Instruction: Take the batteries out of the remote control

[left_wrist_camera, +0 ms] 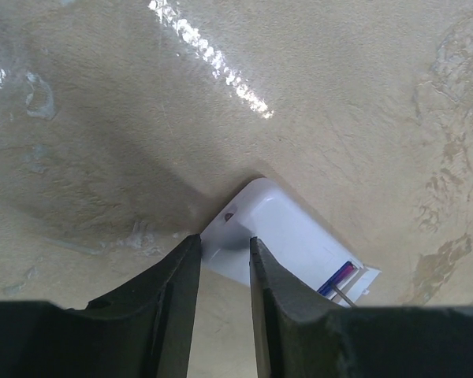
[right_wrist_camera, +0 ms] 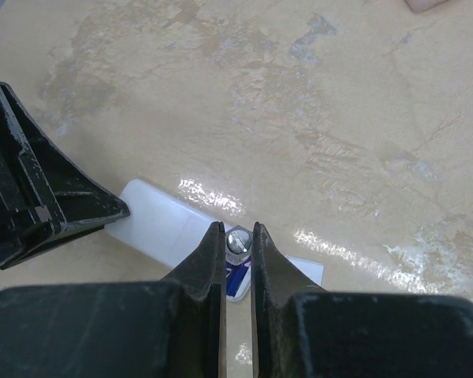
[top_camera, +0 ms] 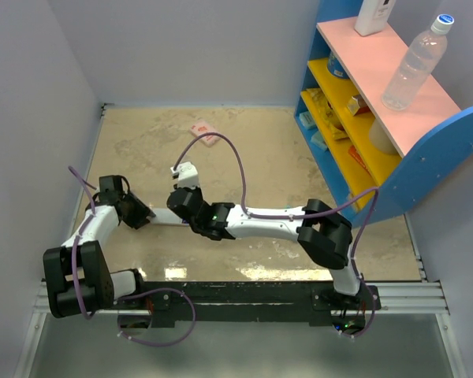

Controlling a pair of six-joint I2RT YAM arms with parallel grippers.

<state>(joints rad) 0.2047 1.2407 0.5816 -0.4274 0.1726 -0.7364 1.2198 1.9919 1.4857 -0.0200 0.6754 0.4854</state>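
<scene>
The white remote control (top_camera: 164, 221) lies flat on the table between the two arms. In the left wrist view its rounded end (left_wrist_camera: 288, 232) sits between the fingertips of my left gripper (left_wrist_camera: 225, 248), which is shut on it. Its open compartment shows a blue and purple battery (left_wrist_camera: 337, 279). In the right wrist view my right gripper (right_wrist_camera: 236, 236) is shut on a thin metal tool, whose silver end shows between the fingertips. The remote's white body (right_wrist_camera: 162, 220) runs left to the left gripper's black fingers (right_wrist_camera: 47, 201). A thin white flap (right_wrist_camera: 307, 272) lies beside the compartment.
A pink packet (top_camera: 203, 130) lies at the far middle of the table. A blue shelf unit (top_camera: 378, 118) with yellow shelves stands at the right, with a clear bottle (top_camera: 414, 63) on its pink top. Grey walls close off the left and back.
</scene>
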